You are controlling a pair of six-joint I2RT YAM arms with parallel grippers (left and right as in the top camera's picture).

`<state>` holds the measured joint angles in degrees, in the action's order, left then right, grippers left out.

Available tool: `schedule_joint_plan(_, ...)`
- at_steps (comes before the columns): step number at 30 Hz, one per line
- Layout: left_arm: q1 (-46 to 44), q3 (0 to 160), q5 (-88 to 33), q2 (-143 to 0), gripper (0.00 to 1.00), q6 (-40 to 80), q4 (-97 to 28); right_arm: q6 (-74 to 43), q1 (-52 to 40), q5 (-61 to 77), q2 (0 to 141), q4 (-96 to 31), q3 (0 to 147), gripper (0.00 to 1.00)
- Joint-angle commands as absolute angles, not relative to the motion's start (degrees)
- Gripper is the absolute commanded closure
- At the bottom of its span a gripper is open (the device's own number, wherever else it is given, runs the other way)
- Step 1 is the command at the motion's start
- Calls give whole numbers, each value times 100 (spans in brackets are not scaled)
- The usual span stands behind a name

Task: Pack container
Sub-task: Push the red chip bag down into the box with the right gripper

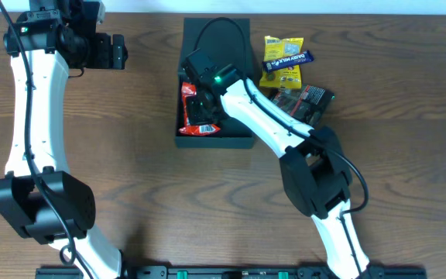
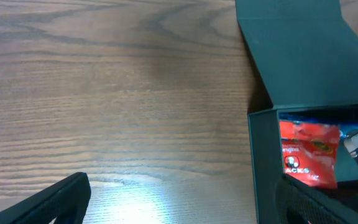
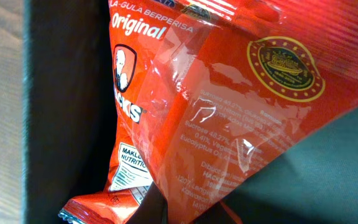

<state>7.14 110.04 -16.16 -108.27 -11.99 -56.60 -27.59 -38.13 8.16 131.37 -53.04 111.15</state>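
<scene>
You are looking down on a brown wood-grain table (image 1: 138, 155) with 2 white-and-black robot arms reaching in from the near edge. The container (image 1: 215, 142), a dark charcoal-green square box, is sitting at the middle of the far half of the table, with its flap lid lying open and flat on the far side. The right arm is stretching diagonally over the box's near right corner, and the right tool (image 1: 200, 101) is dipping inside, toward the box's left wall. That tool is closing narrow, and it appears to be pinching a red snack packet (image 3: 241, 112); in the right wrist view the glossy red wrapper is filling almost the whole picture, with the dark box wall running down the left. Just outside the box, to its right, 3 more snacks are lying on the table: a yellow packet (image 1: 283, 45), a dark blue bar (image 1: 289, 61) crossing it, and a dark packet (image 1: 308, 101) nearer to you. The left tool (image 1: 118, 50) is hovering well to the left of the box, its fingers standing wide apart and gripping nothing.
</scene>
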Motion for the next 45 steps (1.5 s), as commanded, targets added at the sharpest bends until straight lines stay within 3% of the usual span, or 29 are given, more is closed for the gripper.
schedule_joint_plan(1,760,11000,-1632,-10864,5,-1153,-5671,-2609,-3883,954,13214,-5308,11124,99)
schedule_joint_plan(9,760,11000,-1629,-10864,4,-1155,-5669,-2580,-3942,1186,13356,-5312,11124,99)
schedule_joint_plan(10,760,11000,-1629,-10864,5,-1155,-5669,-2534,-3946,1205,13358,-5306,11124,92)
schedule_joint_plan(11,760,11000,-1629,-10864,5,-1155,-5669,-2453,-3946,1205,13356,-5286,11128,79)
schedule_joint_plan(14,760,11000,-1629,-10864,5,-1155,-5666,-2231,-3916,1205,13321,-5323,11281,53)
schedule_joint_plan(20,760,11000,-1632,-10864,5,-1155,-5671,-1852,-3769,1079,13168,-5680,11992,24)
schedule_joint_plan(21,760,11000,-1632,-10864,5,-1155,-5671,-1811,-3741,1052,13146,-5789,12125,23)
schedule_joint_plan(23,760,11000,-1632,-10864,5,-1155,-5671,-1793,-3669,1050,13146,-6071,12431,28)
schedule_joint_plan(27,760,11000,-1632,-10864,5,-1155,-5669,-1747,-3603,1050,13148,-6401,12536,96)
schedule_joint_plan(45,760,11000,-1632,-10864,5,-1155,-5669,-1448,-3717,1170,13321,-5098,10724,99)
